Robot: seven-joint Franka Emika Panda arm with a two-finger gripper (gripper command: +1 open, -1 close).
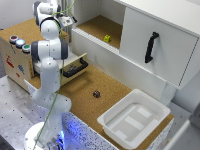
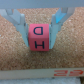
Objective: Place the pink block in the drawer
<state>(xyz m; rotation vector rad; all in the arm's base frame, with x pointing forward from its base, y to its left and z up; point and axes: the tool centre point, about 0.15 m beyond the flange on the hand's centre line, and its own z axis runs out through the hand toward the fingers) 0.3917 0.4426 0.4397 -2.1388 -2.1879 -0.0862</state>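
Observation:
The pink block [image 2: 39, 31], with dark letters on its faces, sits between my gripper's [image 2: 39, 42] two fingers, which press on its left and right sides over cork; I cannot tell whether it rests on the cork or hangs above it. In the exterior view my gripper [image 1: 66, 23] is over the plywood box, and the block is hidden by the arm. The drawer [image 1: 73, 64] stands pulled open, its black bar handle [image 1: 76, 69] facing the cork floor, in front of and below the gripper.
The plywood box [image 1: 17, 55] carries coloured buttons [image 1: 19, 43]. A yellow block [image 1: 107, 38] lies in the white cabinet's open bay, beside its door [image 1: 155, 45]. A small dark object [image 1: 96, 93] lies on the cork. A white bin [image 1: 132, 119] stands at the exterior view's lower right.

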